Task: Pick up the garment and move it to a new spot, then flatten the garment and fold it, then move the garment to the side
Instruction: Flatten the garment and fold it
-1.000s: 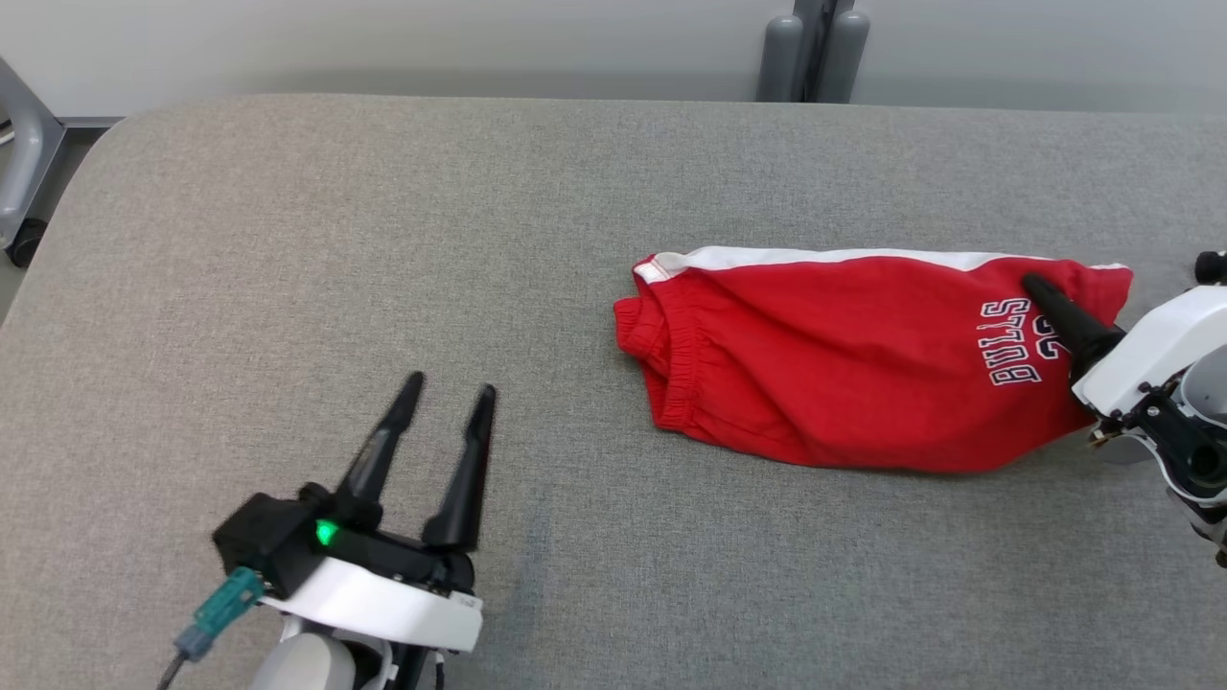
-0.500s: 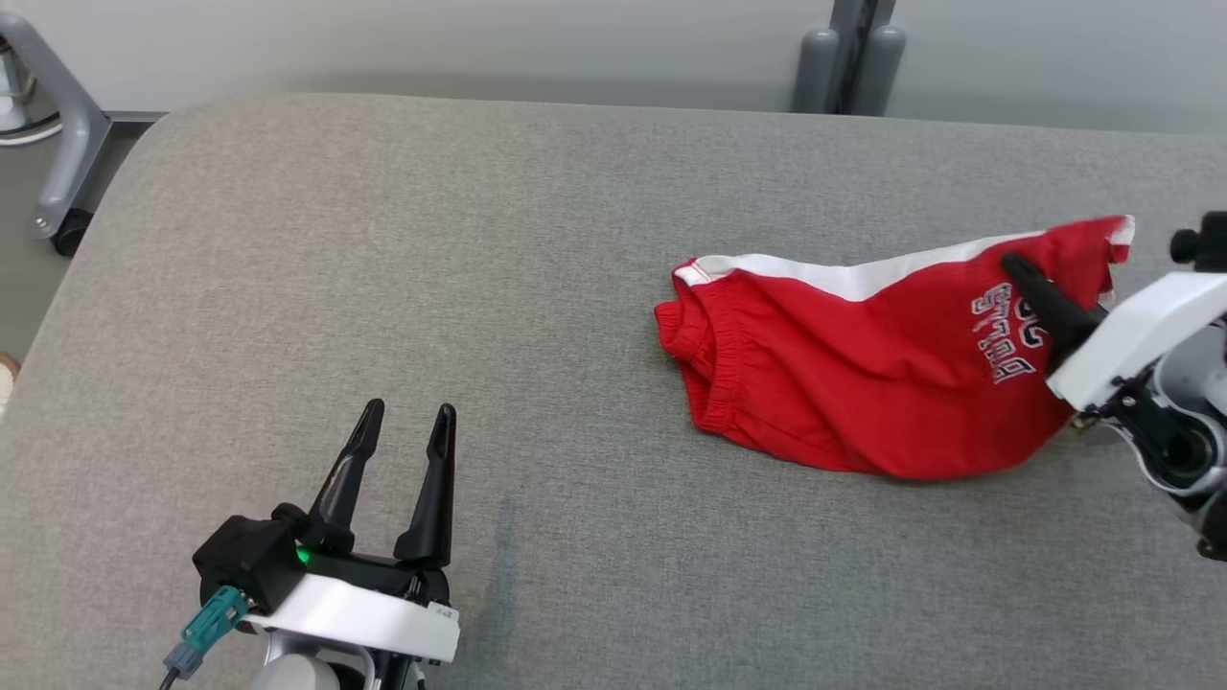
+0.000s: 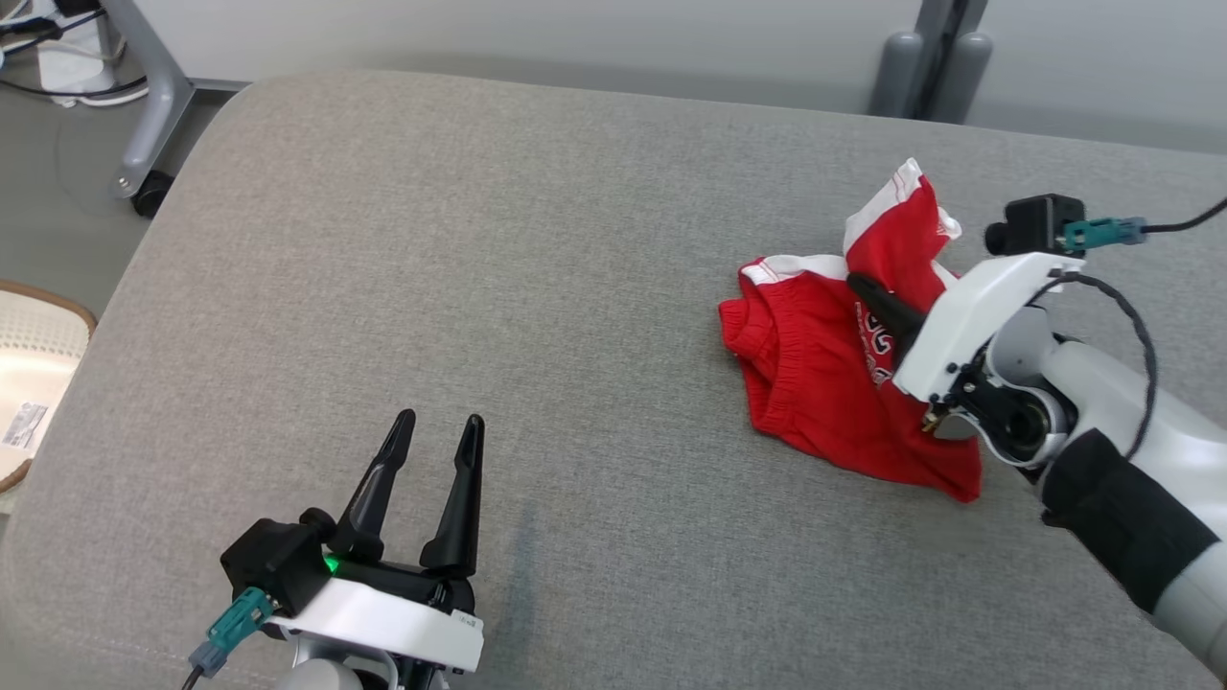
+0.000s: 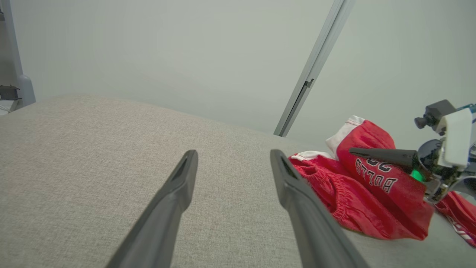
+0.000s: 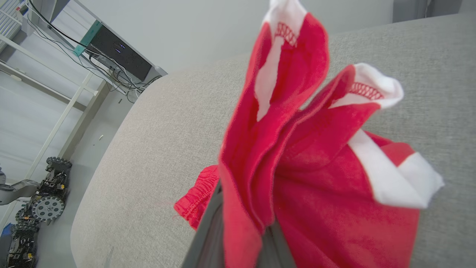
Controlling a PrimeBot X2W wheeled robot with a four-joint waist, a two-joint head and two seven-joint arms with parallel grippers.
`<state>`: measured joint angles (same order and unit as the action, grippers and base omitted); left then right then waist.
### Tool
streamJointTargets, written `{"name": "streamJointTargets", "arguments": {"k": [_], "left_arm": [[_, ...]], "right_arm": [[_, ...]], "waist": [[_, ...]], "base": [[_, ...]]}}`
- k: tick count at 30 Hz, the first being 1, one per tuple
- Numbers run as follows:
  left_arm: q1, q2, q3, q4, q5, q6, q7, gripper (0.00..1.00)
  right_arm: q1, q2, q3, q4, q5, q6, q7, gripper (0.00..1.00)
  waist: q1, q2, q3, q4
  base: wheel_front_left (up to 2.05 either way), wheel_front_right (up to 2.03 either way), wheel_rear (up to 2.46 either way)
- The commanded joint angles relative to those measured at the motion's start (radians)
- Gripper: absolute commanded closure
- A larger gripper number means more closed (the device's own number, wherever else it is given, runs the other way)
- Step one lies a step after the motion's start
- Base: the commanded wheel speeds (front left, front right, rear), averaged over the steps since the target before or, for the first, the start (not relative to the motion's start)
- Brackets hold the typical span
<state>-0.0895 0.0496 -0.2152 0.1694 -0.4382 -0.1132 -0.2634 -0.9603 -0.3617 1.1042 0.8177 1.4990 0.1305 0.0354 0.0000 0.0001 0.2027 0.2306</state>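
Your right gripper [image 3: 863,287] has its 2 long dark fingers pressed together on the red cloth shorts with white side stripes and white lettering [image 3: 815,393], pinching several layers of cloth close to the leg hems. That end is raised off the grey fabric-covered table [image 3: 431,211], and the 2 white-trimmed hem corners flop above the fingers in the right wrist view. The elastic waistband end lies bunched on the table, to the left of the gripper. The garment therefore sits on the right side of the table, about midway between near and far. Holding 1 end like this lets the rest trail, which I judge suits a short carry to a new spot. A bunched pinch, though, may let a layer slip out.

Your left gripper [image 3: 441,422] hovers over the near left of the table with its fingers spread and nothing between them, well apart from the shorts. That placement keeps it out of the way of the carry and ready to take a 2nd corner when flattening comes.
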Motion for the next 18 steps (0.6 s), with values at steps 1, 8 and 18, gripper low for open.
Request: {"name": "streamJointTargets", "arguments": {"k": [1,8,18], "left_arm": [[-0.015,0.003,-0.003,0.001,-0.007,0.003,-0.001,0.0],[-0.022,0.003,-0.002,0.004,-0.015,0.009,-0.001,0.0],[-0.016,0.003,0.009,0.014,0.001,0.007,-0.001,0.0]], "right_arm": [[-0.022,0.024,0.001,0.033,-0.007,0.0,0.0,1.0],[-0.038,0.104,0.027,0.105,-0.018,0.0,0.035,1.0],[-0.023,0.113,0.047,0.017,-0.042,0.0,-0.039,0.0]], "waist": [[0.0,-0.0001,0.008,0.015],[0.0,-0.0001,0.02,0.035],[0.0,-0.0001,-0.002,-0.023]], "base": [[0.0,0.0,0.0],[0.0,0.0,0.0],[0.0,0.0,0.0]]}}
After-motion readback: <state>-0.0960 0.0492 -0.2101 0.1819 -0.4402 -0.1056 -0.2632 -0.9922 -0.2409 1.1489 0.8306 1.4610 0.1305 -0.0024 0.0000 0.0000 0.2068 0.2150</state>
